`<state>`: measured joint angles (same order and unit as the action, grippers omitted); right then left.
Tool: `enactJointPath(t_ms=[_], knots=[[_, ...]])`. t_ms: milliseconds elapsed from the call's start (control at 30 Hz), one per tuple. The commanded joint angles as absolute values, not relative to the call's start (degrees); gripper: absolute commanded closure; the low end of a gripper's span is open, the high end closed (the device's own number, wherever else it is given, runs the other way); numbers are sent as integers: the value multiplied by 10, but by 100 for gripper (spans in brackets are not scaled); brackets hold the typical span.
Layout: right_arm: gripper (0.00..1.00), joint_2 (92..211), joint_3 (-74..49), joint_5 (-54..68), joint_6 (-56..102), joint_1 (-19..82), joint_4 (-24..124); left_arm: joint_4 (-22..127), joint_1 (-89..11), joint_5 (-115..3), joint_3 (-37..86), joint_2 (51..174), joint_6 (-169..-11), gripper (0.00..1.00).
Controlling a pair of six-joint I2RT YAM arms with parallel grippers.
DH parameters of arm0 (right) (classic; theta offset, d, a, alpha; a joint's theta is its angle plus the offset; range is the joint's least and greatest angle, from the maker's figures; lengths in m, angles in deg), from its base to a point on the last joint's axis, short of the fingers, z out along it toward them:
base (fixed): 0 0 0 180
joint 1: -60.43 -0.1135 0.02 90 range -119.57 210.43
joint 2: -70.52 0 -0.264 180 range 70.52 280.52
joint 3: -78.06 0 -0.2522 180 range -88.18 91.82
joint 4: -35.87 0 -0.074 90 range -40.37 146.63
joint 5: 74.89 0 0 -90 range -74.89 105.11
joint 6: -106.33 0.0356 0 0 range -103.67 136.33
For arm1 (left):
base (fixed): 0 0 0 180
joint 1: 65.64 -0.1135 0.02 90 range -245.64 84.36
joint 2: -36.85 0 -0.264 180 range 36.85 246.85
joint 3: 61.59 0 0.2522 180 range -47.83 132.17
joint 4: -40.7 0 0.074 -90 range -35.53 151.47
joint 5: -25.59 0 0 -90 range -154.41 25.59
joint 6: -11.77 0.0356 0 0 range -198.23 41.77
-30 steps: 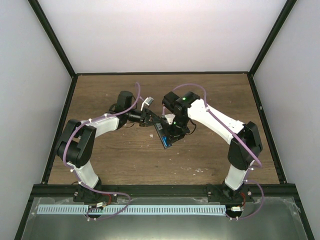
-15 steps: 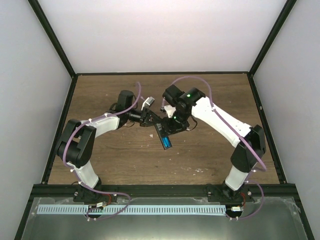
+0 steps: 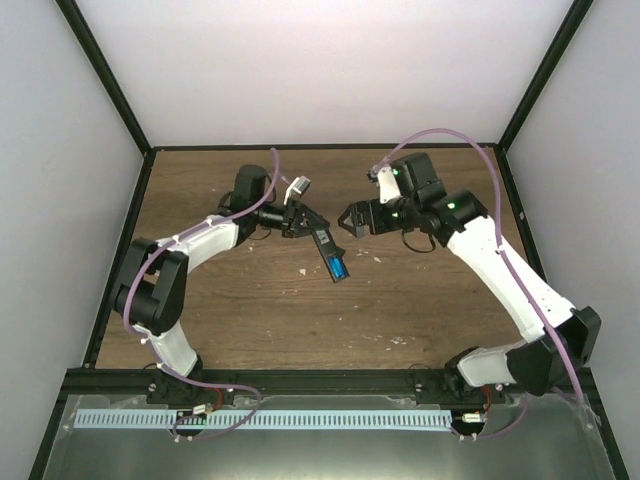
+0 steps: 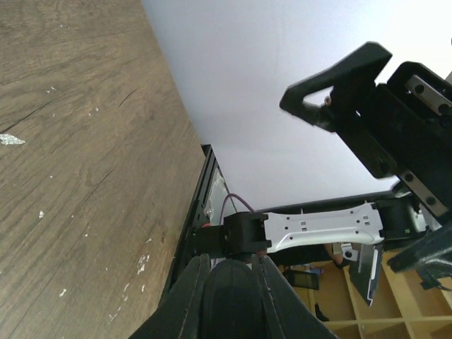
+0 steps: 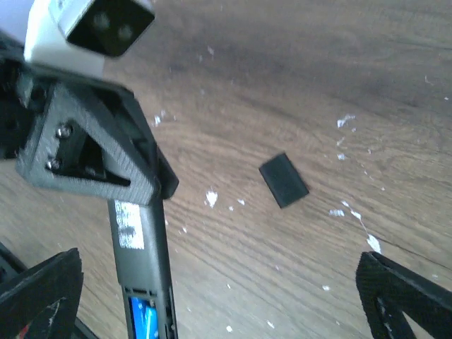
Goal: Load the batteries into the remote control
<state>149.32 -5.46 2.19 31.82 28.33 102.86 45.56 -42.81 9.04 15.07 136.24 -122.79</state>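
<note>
My left gripper (image 3: 308, 228) is shut on one end of the remote control (image 3: 328, 252), a slim black bar held above the table, slanting toward the near right. Its free end shows an open compartment with a bright blue battery (image 3: 339, 269) in it. In the right wrist view the remote control (image 5: 140, 247) runs down the left side, the blue battery (image 5: 145, 321) at the bottom edge and the left gripper (image 5: 92, 145) clamped above. My right gripper (image 3: 346, 221) hangs open just right of the remote, touching nothing; its fingertips (image 5: 42, 296) stand far apart. The left wrist view shows the fingers (image 4: 189, 296) pinching the dark remote (image 4: 229, 304).
A small flat black rectangle (image 5: 283, 180), like a loose cover, lies on the wooden table (image 3: 250, 310) below and right of the remote. White flecks (image 5: 211, 198) dot the wood. Black frame rails (image 3: 120, 260) and pale walls close in the table's sides and back.
My right gripper has opened wide and drawn back to the right and away from the remote. The left gripper has kept its hold, with the remote shifted slightly.
</note>
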Motion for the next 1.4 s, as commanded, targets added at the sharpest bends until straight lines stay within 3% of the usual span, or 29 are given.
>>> enactJointPath(t_ms=[0, 267, 367, 467, 700, 1067, 1367], knots=[[0, 1466, -104, -45, 300, 319, 885, 426, -430, 90, 172, 1372, -1274, 100], [0, 1473, -144, -113, 315, 384, 835, 441, -431, 70, 203, 1371, -1328, 100], [1, 1467, -157, -207, 305, 420, 829, 455, -432, 58, 216, 1366, -1334, 100], [10, 1460, -174, -309, 303, 448, 827, 440, -432, 54, 222, 1362, -1365, 100], [16, 1477, -188, -468, 308, 456, 863, 398, -432, 54, 225, 1348, -1433, 100], [17, 1476, -224, -524, 286, 456, 943, 393, -432, 49, 240, 1323, -1461, 100], [27, 1467, -262, -576, 316, 454, 895, 379, -431, 52, 227, 1316, -1465, 100]])
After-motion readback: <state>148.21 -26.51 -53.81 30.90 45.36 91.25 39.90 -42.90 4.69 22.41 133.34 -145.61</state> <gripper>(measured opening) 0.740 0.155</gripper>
